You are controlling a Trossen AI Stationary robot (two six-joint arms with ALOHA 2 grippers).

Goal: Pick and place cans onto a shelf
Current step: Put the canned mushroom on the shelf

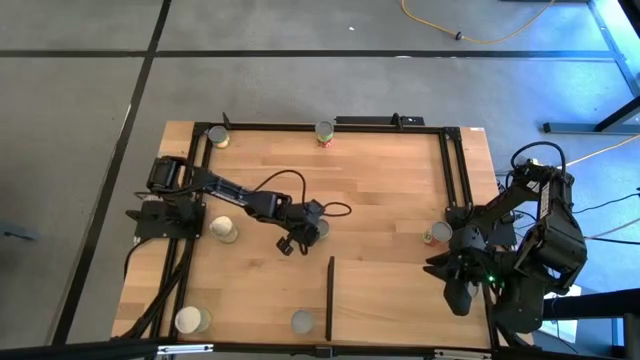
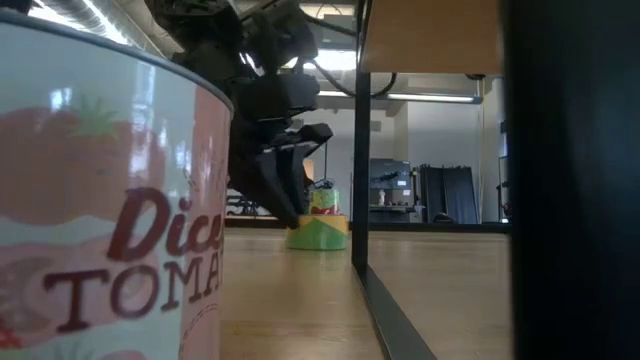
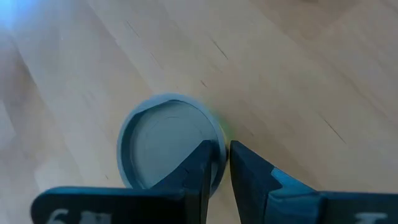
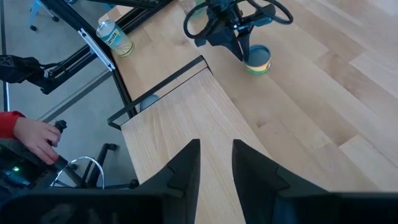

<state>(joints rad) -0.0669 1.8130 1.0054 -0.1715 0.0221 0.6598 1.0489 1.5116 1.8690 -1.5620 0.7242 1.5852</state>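
A small can with a grey top and green-yellow sides [image 3: 161, 146] stands on its base on the tabletop near the middle [image 1: 321, 229]; it also shows in the low view [image 2: 322, 233] and the right wrist view [image 4: 258, 60]. My left gripper [image 1: 310, 226] reaches down onto it, its fingers nearly shut over the can's rim. My right gripper [image 4: 216, 146] is open and empty above the right part of the shelf [image 1: 410, 300], a light-wood panel with a thin black strip [image 1: 330, 297] on its left side. My left gripper has the can's rim [image 3: 219, 138] between its two fingers: one finger [image 3: 200, 163] lies over the recessed grey top, the other [image 3: 245, 165] outside the wall. The fingers come from above, slanting down [image 2: 290, 205]. The can stands upright on the table.
Other cans stand at the far edge [image 1: 218, 135] [image 1: 324, 131], at the left [image 1: 225, 229], the near edge [image 1: 190, 320] [image 1: 302, 321] and the right [image 1: 437, 233]. A tomato can [image 2: 100, 200] fills the low view's left. A person's hand [image 4: 34, 138] shows beyond the table.
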